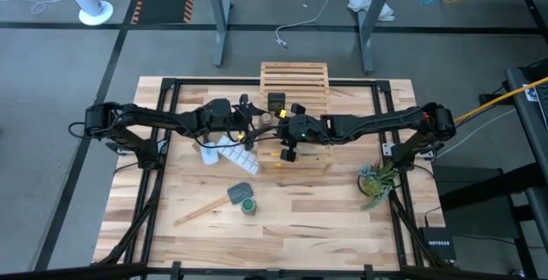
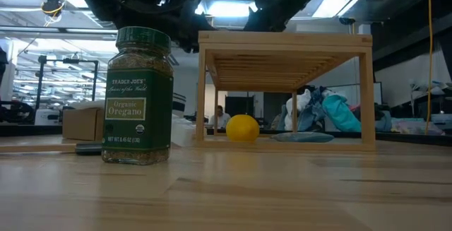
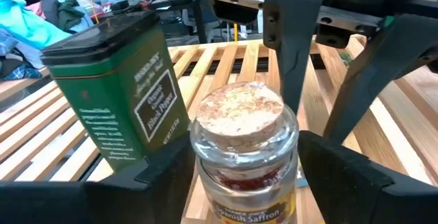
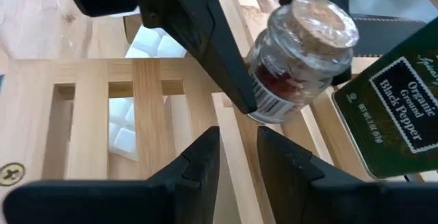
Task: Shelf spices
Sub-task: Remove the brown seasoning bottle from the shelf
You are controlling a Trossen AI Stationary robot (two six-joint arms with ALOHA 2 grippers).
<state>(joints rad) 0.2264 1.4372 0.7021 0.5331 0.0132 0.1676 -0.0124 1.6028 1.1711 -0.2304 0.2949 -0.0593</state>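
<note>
A butcher-block tabletop (image 1: 300, 220) fills the near ground, its pale and brown staves running to a black frame. On it, nearest in the low view, stands the oregano jar (image 2: 138, 97): green label, dark green lid, upright and alone, well apart from both arms. Just beside it in the high view lies a flat dark pad (image 1: 240, 193) and a wooden stick (image 1: 199, 212); a small potted plant (image 1: 377, 180) sits toward the right edge.

Farther in stands the light wooden slatted shelf (image 2: 286, 40), a lemon (image 2: 242, 128) under it and a white ice-cube tray (image 1: 227, 154) just beside it.

Over the shelf top the left gripper (image 3: 239, 166) is closing on the saffron jar (image 3: 245, 148), a tiny clear glass jar with a cork stopper and red threads inside, just above the slats. Next to it on the slats stands the green black pepper tin (image 3: 116, 87) with a black top. The right gripper (image 4: 238, 157), fingers close together and holding nothing, hovers just beside the saffron jar.

Beyond are desks, a fan base and a seated person, far off.
</note>
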